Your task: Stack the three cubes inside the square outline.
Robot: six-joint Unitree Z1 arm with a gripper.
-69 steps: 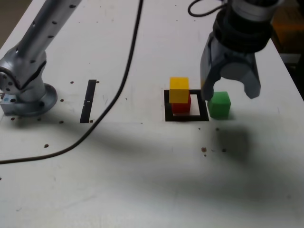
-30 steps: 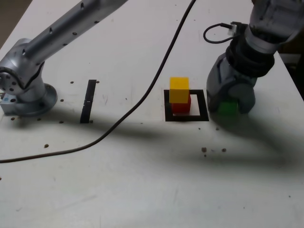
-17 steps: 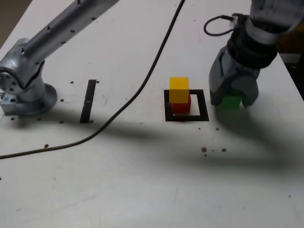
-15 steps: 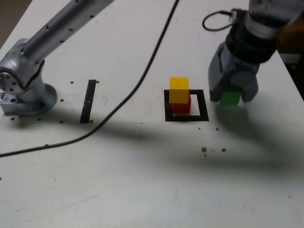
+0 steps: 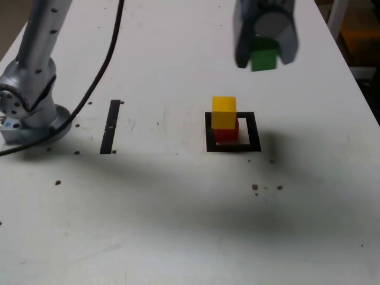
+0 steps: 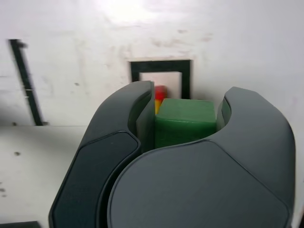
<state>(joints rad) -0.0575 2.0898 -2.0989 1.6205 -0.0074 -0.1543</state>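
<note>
Up above the desk (image 5: pixel 178 237), the green cube (image 5: pixel 263 60) hangs between the jaws (image 5: pixel 263 53), which are closed on its two sides, pinching it. It is a plain, matte block with flat faces; in the wrist view its upper face looks a little lighter than the face below it, and the curved grey fingers (image 6: pixel 256 128) come in against it from opposite sides.

Below it on the desk, the yellow cube (image 5: pixel 224 112) sits on top of the red cube (image 5: pixel 226 133), bright and evenly coloured, hiding much of the red one in the exterior view. Both are at the exterior view's left part of the square outline (image 5: pixel 253 132), a black border around a white middle. The red cube's lower part shows inside that border, and some of the white shows to its right.

Farther to the exterior view's left lies a straight black strip (image 5: pixel 110 127), and beyond that stands the arm's silver base (image 5: pixel 41 127), with a dark cable (image 5: pixel 98 86) sweeping across in front of it. Small brown specks are scattered over the desk, and soft shadows spread across its surface.

The exterior view shows the stack and most of the outline, along with the arm's base and the cable. In the wrist view only small bits of red and yellow peek out between a finger and the green cube, while the grip on that cube is seen close up, and part of the outline shows past it.
</note>
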